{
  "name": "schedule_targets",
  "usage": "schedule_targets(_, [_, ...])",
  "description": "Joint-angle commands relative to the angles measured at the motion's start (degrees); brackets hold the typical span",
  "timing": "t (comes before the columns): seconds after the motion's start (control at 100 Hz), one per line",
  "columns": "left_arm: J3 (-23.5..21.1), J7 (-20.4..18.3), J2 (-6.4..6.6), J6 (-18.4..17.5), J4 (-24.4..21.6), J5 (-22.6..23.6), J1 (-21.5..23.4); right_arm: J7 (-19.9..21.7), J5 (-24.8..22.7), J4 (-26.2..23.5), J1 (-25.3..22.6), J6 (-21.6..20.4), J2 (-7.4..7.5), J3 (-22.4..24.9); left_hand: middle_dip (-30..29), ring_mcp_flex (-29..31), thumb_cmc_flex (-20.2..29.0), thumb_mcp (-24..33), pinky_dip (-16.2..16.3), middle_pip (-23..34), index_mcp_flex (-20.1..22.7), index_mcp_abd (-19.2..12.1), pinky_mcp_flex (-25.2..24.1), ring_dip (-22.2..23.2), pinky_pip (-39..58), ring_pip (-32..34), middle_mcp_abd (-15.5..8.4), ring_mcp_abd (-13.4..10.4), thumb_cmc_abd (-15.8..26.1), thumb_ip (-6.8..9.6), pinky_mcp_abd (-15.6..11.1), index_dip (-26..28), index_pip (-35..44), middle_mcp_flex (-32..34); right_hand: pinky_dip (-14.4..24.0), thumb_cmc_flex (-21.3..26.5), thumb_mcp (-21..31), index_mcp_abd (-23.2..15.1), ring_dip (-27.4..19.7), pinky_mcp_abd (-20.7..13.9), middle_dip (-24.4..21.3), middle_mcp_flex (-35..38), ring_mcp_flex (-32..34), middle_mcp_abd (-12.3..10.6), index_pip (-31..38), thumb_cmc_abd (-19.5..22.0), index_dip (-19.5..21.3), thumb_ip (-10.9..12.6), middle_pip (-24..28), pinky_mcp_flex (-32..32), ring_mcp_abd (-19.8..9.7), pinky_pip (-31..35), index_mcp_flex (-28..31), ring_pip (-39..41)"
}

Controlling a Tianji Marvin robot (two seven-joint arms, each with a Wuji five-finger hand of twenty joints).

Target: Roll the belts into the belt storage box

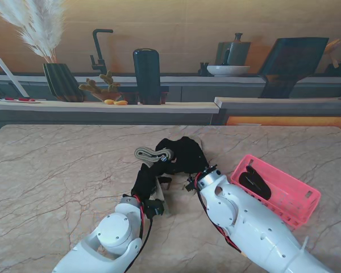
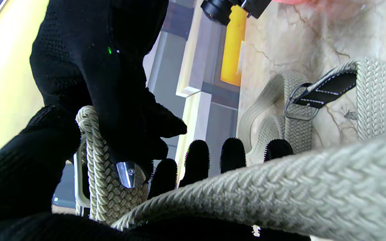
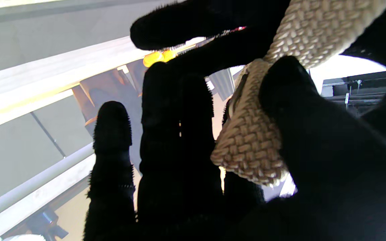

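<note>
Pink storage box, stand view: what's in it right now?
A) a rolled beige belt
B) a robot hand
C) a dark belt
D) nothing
C: a dark belt lies inside the pink storage box, while both robot hands work the beige woven belt over the table.

My two white arms and black-gloved hands

My forearms are glossy white moulded shells dotted with small dark screw holes, and a red-and-black cable runs along each wrist. My left hand (image 1: 143,181) and my right hand (image 1: 184,154) wear black knit gloves with a fuzzy weave. A small green light glows on the right glove, and a bare metal tip shows at one finger.
</note>
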Motion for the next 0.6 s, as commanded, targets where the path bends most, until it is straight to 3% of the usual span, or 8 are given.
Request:
schedule_targets(0.0, [-0.02, 0.62, -1.13, -0.67, -1.51, 0.54, -0.34, 1.61, -0.97, 0.25, -0.96, -1.31, 0.0, -1.53, -0.35, 1.62, -1.77, 0.89, -0.31, -0.25, -1.06, -5.33, 1.62, -0.52, -0.07, 0.51, -1.39, -2.41, -1.65, -1.83, -1.86, -0.18, -0.17, -0.36, -1.24, 4.34, 4.45, -9.4, -0.69, 1.01, -0.17, -1.07, -1.52, -0.47, 9.98, 4.78, 1.56, 4.14, 0.89, -1.42, -0.46, 1.08, 6.98, 0.57])
schedule_targets(0.22, [-0.85, 2.87, -1.63, 0.01, -3.19, -2.28, 0.56, 6.05, -3.0, -1.13, -1.12, -2.42, 1.57, -2.15, 0.0, 9.27, 3.1, 2.21, 0.49, 4.08, 0.38, -4.43, 8.33, 0.6, 3.27, 5.73, -2.36, -2.34, -1.52, -0.95, -3.69, 0.8, 3.78, 6.41, -2.2, -0.01, 5.42, -6.01, -1.95, -0.04, 0.65, -8.27, -6.41, 0.57, 6.16, -0.26, 3.15, 3.55, -0.27, -3.61, -0.51, -1.15, 0.7, -3.1])
schedule_targets(0.29, [-1.1, 2.98, -1.63, 0.39, -3.66, -2.99, 0.8, 8.21, -3.62, -1.98, -1.31, -2.59, 2.24, -1.85, 0.21, 10.86, 5.79, 3.19, 0.47, 5.26, 0.71, -4.15, 9.8, 0.92, 3.94, 7.23, -2.56, -2.26, -1.82, -0.56, -4.19, 0.88, 4.64, 7.82, -1.67, -5.19, 7.81, -2.09, -2.58, -0.16, 0.11, -12.03, -9.11, 1.7, -2.11, -1.2, 7.74, 4.52, -0.62, -4.58, -0.13, -2.88, 0.29, -4.99])
schedule_targets(0.36, [-1.26, 2.94, -1.59, 0.95, -4.03, -3.38, 0.93, 10.32, -3.63, -2.92, -1.71, -2.97, 2.73, -1.25, 1.1, 13.16, 12.58, 4.4, 0.42, 7.34, 1.32, -3.83, 12.33, 1.9, 5.5, 10.01, -2.97, -2.24, -1.4, 0.48, -5.16, 1.2, 6.35, 9.2, -0.96, -8.25, 8.26, 0.92, -2.94, -0.08, 0.21, -14.89, -11.58, 2.84, -9.01, -0.36, 13.05, 8.62, -1.2, -5.87, 0.41, -4.33, -0.04, -5.98])
schedule_targets(0.45, [-1.5, 2.82, -1.56, 2.51, -4.52, -3.99, 0.98, 12.48, -3.97, -4.44, -2.41, -3.59, 3.38, -0.12, 3.63, 17.92, 21.56, 6.94, 0.16, 11.23, 3.12, -3.5, 17.17, 4.17, 8.58, 15.1, -3.5, -2.4, 0.52, 1.95, -6.09, 2.42, 9.78, 12.21, -0.71, -8.91, 6.66, 2.14, -3.39, -0.13, 0.25, -17.81, -14.01, 3.56, -12.09, 0.16, 14.6, 9.11, -1.81, -7.23, 0.64, -5.56, -2.16, -7.01])
schedule_targets(0.5, [-1.6, 2.69, -1.55, 3.4, -4.7, -4.31, 0.98, 13.69, -4.66, -5.74, -3.13, -3.83, 3.89, 0.9, 10.95, 19.2, 27.67, 5.16, -0.69, 8.79, 4.15, -3.69, 18.33, 5.83, 10.25, 17.6, -3.62, -2.29, -0.28, 0.11, -5.97, 3.46, 12.05, 15.33, -0.41, -9.43, 5.55, 2.53, -3.62, 0.09, 0.21, -19.55, -15.53, 3.82, -13.73, 0.71, 15.0, 9.19, -2.5, -8.49, 0.89, -6.46, -3.55, -7.68])
schedule_targets(0.59, [-1.75, 2.41, -1.51, 5.11, -4.68, -4.29, 0.81, 15.47, -6.65, -8.81, -5.24, -4.03, 4.88, 3.75, 20.4, 21.04, 35.37, 2.22, -0.55, -0.06, 5.96, -3.93, 19.94, 8.53, 12.97, 20.45, -3.87, -1.96, 0.28, 0.69, -5.08, 4.97, 14.34, 22.13, 0.51, -10.72, 3.42, 3.4, -4.01, 0.57, 0.07, -21.79, -17.35, 3.89, -16.6, 1.85, 15.51, 9.41, -4.18, -10.33, 0.97, -8.06, -5.29, -8.93])
